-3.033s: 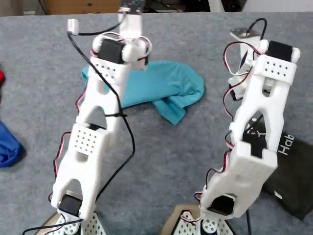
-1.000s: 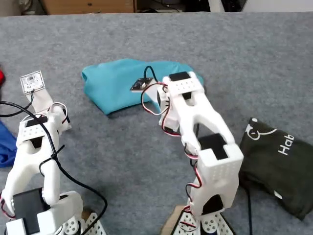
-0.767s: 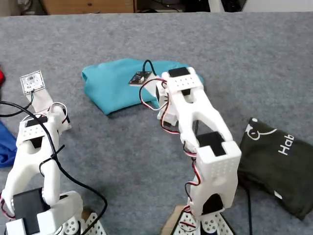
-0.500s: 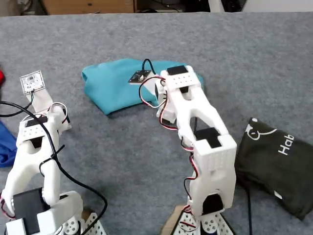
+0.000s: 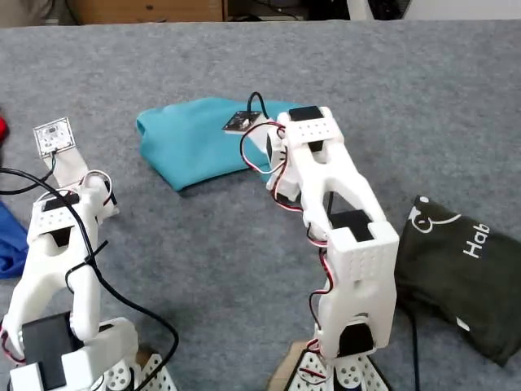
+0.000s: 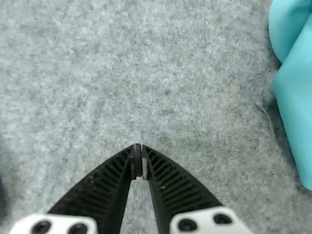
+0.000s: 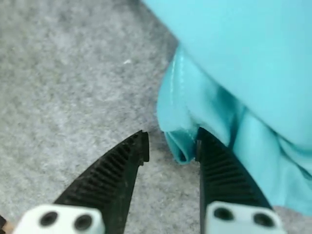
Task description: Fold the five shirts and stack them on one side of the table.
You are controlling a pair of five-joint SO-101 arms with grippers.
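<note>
So the right gripper [image 7: 170, 141] is down at the edge of the teal shirt [image 7: 234, 63]. Its jaws are partway apart and not clamped on anything. A rolled bit of hem [image 7: 178, 148] sits right between the fingers, snug against one of them with a gap to the other. The rest of the shirt spreads out ahead of that gripper, a roughly folded lump on the grey bench [image 5: 407, 90].

The left gripper [image 6: 137, 158] is pinched fully closed with nothing in it, over bare bench. The teal shirt is ahead of it and off to one side, not touching.

A black shirt [image 5: 456, 277] lies in a heap beside the right arm's base, well behind its gripper. A blue shirt [image 5: 10, 244] pokes in at the bench edge on the left arm's outer side.
</note>
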